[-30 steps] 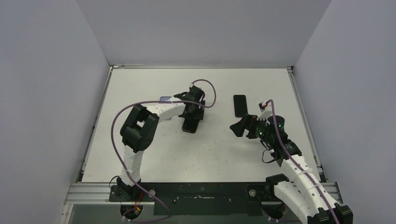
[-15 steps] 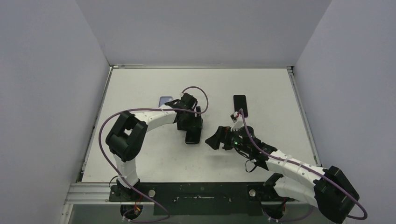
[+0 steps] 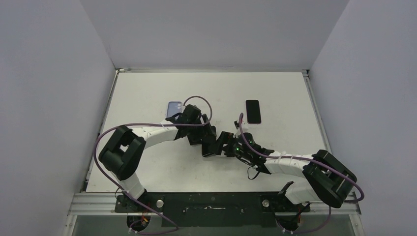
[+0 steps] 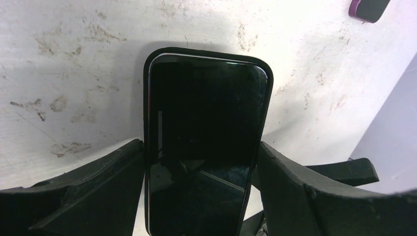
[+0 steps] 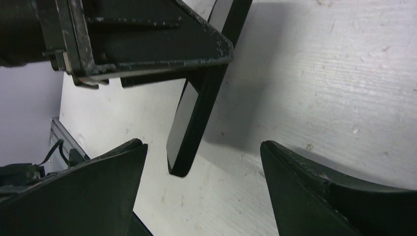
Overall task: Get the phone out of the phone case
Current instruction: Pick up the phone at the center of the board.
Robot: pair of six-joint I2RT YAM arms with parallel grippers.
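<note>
A black phone in a black case (image 4: 205, 137) is held between my left gripper's fingers (image 4: 74, 196), screen towards the wrist camera. In the top view my left gripper (image 3: 204, 139) is shut on it over the middle of the table, and the phone's free end (image 3: 208, 151) sticks out towards the near side. My right gripper (image 3: 220, 146) is open right beside that end. In the right wrist view the phone (image 5: 194, 123) shows edge-on, tilted above the table, with its lower end between my open right fingers (image 5: 88, 191), touching neither.
A second black phone (image 3: 252, 111) lies flat at the back right. A lilac phone or case (image 3: 173, 107) lies behind my left arm. The white table (image 3: 147, 167) is scuffed. Grey walls close in three sides.
My right arm swung left from beside the far black phone to the cased phone's end. My left gripper carried the cased phone nearer and slightly right.
</note>
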